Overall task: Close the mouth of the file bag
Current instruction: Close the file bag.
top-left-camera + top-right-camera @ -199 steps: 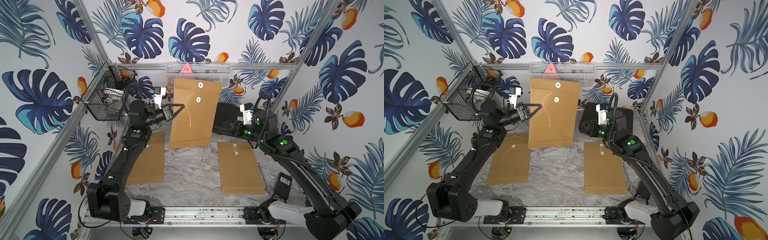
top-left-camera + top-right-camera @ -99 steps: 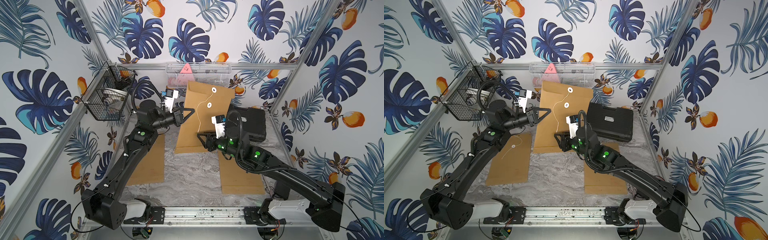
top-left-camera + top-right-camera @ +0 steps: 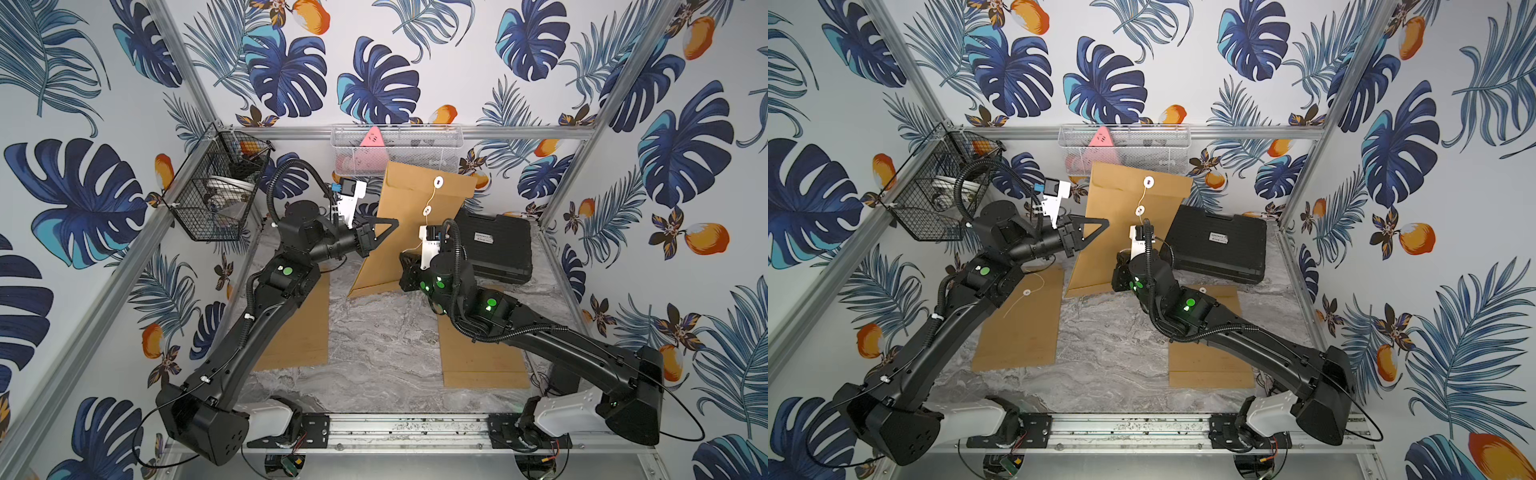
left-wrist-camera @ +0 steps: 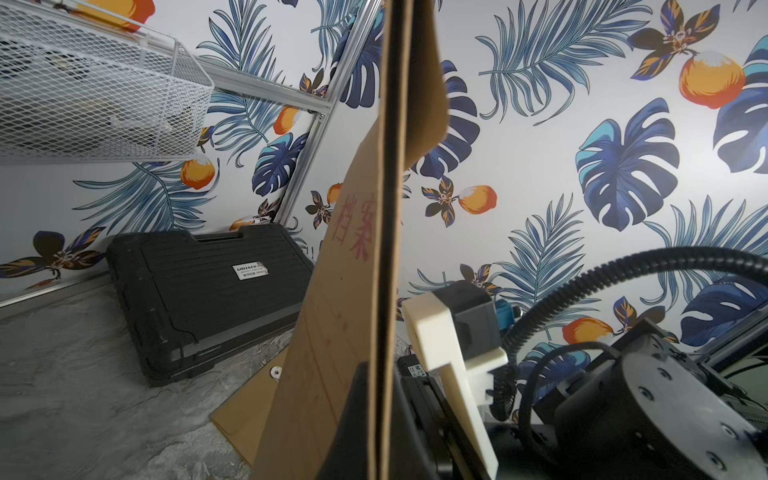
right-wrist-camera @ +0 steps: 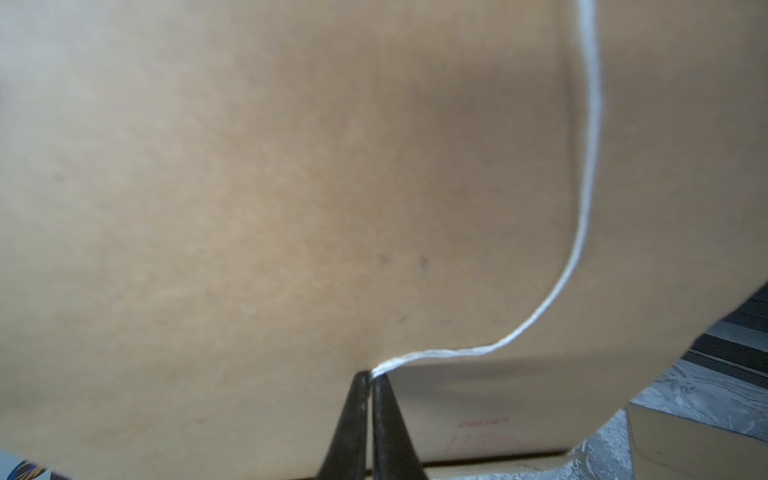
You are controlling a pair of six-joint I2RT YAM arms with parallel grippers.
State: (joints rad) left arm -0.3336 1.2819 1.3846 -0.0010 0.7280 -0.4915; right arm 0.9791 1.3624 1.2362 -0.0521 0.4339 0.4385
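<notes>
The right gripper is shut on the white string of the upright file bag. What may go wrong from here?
1. The right gripper pinches the string only at its very tips, so this thin string may slip out when it is pulled.
2. The left gripper holds the file bag by one edge only; a pull on the string may twist or tip the bag.

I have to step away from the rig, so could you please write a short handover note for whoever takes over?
Left hand: shut on the edge of the file bag, holding it upright above the table.
Right hand: shut on the free end of the white string.
Done: bag lifted up, string caught.
To do: wind the string round the lower button to close the mouth.
</notes>
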